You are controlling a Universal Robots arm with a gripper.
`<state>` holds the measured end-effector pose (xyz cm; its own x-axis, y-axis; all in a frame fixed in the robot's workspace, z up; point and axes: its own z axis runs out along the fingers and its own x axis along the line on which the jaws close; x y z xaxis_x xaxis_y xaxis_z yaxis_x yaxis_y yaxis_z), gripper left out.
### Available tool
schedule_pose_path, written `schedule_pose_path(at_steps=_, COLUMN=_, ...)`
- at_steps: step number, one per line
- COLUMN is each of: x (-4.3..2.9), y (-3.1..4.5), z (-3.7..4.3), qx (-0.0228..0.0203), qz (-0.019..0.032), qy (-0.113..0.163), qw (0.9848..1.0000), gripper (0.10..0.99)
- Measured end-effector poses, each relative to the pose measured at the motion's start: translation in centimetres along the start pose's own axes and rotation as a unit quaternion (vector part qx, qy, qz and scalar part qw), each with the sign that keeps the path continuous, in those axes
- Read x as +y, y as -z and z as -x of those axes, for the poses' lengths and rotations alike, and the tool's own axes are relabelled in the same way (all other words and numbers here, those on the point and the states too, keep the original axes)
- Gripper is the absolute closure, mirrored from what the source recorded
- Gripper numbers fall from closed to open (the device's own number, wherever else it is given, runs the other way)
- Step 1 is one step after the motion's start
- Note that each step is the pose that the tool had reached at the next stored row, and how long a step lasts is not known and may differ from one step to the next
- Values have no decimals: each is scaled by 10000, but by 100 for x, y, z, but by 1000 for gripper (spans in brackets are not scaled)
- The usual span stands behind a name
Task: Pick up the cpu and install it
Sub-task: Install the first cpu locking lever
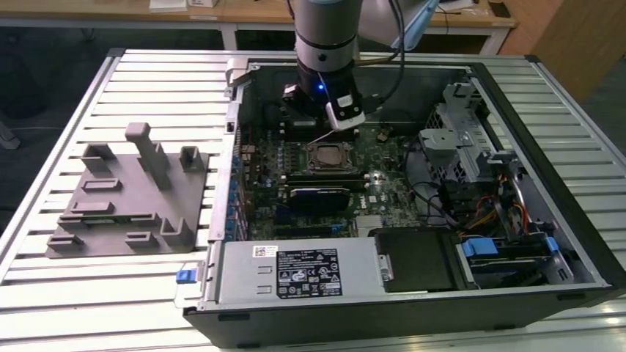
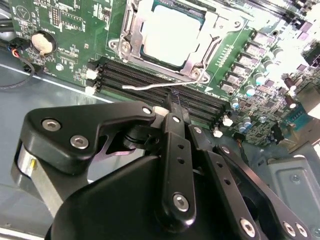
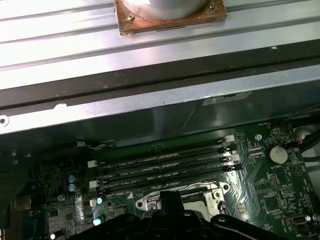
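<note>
Hovering above the motherboard with the fingers (image 2: 172, 125) drawn together, as far as the second wrist view allows to judge, and nothing clamped between them. Lying just beyond the fingertips, flat inside the dark socket (image 2: 125, 30): the cpu (image 2: 172, 32), pale top facing up, metal frame around it, so probably already put in its place. Between the fingertips and the socket, a thin wire lever (image 2: 150, 86) standing loose and not hooked down, most likely the reason for keeping the fingers so low and so near on this side. Directly under the fingertips, the row of long black memory slots (image 2: 135, 70); further off to one side a round coin battery (image 2: 41, 42), to the other side small capacitors (image 2: 250, 82). Around all this, the walls of the open computer case (image 1: 234, 88), narrowing the room for any sideways approach. Well apart from the fingers, outside the case on the slatted worktop (image 1: 59, 293), a grey fixture (image 1: 127, 194) with upright tabs, carrying a thin green memory stick
</note>
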<state>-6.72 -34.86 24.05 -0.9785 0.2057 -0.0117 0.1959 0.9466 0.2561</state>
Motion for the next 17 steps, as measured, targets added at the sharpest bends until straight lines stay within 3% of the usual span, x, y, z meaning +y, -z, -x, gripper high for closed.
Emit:
schedule_pose_path(at_steps=3, x=-2, y=-10, z=-6, qx=-101, qz=-62, qy=37, qw=9999, gripper=980)
schedule_pose_path(at_steps=7, x=-8, y=-31, z=-12, qx=-238, qz=-62, qy=86, qw=9997, gripper=980)
schedule_pose_path(at_steps=10, x=-14, y=-54, z=-12, qx=-299, qz=-57, qy=113, qw=9995, gripper=980)
schedule_pose_path(at_steps=17, x=-31, y=-125, z=-13, qx=-399, qz=-74, qy=157, qw=9991, gripper=980)
